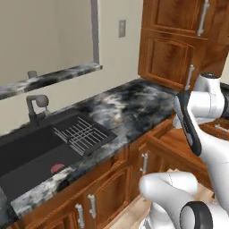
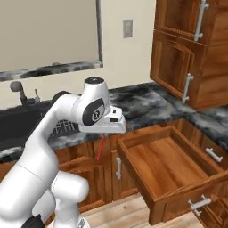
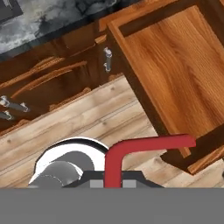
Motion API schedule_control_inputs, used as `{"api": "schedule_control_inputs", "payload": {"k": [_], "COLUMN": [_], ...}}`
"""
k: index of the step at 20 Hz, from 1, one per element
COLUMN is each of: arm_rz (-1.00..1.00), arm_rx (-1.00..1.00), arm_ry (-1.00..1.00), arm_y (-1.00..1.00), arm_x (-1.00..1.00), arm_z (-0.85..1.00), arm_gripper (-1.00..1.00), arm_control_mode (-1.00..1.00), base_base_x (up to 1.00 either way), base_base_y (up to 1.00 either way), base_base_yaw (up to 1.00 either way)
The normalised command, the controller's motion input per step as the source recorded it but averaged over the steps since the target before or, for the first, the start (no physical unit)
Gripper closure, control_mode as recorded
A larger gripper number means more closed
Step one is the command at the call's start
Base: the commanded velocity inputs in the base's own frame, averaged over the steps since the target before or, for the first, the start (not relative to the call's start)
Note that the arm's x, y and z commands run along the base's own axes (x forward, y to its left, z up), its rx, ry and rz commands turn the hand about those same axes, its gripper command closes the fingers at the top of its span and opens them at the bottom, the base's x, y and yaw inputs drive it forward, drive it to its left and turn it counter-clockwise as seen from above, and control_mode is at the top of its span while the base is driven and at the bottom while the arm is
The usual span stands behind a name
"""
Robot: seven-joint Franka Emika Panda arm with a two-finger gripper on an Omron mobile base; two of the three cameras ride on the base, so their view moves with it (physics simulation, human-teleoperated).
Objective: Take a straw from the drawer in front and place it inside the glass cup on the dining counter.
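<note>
Half the job looks done: the claw [image 3: 113,183] is pinching the red straw [image 3: 144,146] at the bottom of the hand picture, out over the floor beside the open, empty drawer [image 2: 167,162], with the cup part still to do.

A marbled table [image 1: 129,107] with a black sink [image 1: 31,147] and dark faucet [image 1: 36,105] runs along a cream wall [image 2: 129,58]. Reddish-brown cabinets [image 1: 174,49] with silver handles rise at right, over pale plank floor [image 3: 87,127].
</note>
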Motion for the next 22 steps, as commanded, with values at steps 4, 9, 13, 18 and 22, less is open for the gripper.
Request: {"api": "schedule_control_inputs", "payload": {"k": [4,9,13,18,22], "arm_rz": [0.0,0.0,0.0,0.0,0.0], "arm_rx": [0.0,0.0,0.0,0.0,0.0], "arm_ry": [0.0,0.0,0.0,0.0,0.0], "arm_y": [0.0,0.0,0.0,0.0,0.0], "arm_x": [0.0,0.0,0.0,0.0,0.0], "arm_z": [0.0,0.0,0.0,0.0,0.0], "arm_gripper": [1.0,1.0,1.0,1.0,1.0], "arm_control_mode": [1.0,1.0,1.0,1.0,1.0], "base_base_x": [-0.64,-0.63,-0.56,-0.33,-0.06], "base_base_y": [0.28,0.29,0.21,0.18,0.22], "base_base_yaw": [0.77,0.77,0.72,0.69,0.64]}}
